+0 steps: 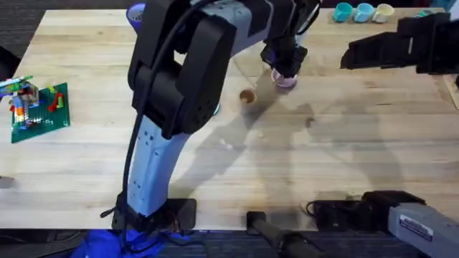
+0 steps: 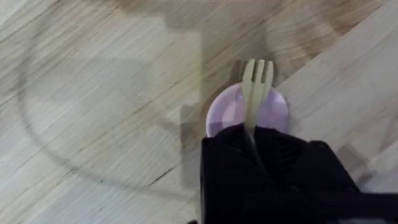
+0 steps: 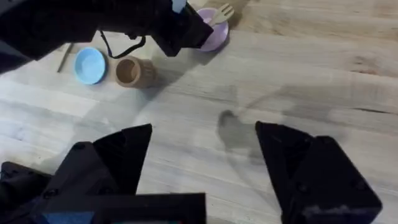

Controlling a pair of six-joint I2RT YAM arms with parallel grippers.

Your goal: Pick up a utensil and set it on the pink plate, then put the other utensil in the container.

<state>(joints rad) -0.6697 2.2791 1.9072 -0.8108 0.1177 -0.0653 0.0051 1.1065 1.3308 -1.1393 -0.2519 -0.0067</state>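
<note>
Left gripper [image 2: 252,134]: your fingers are clamped on the fork [image 2: 255,87], tines poking out ahead.
Pink plate [image 2: 273,112]: right beneath your left fingertips, under the fork.
Container [image 3: 134,71]: just beside your left gripper, and next to the light blue plate [image 3: 90,64].
Right gripper [image 3: 202,165]: you're spread wide over the bare table [image 3: 311,81], holding nothing, well apart from the plate.

Bright even light, soft shadows, slight blur
</note>
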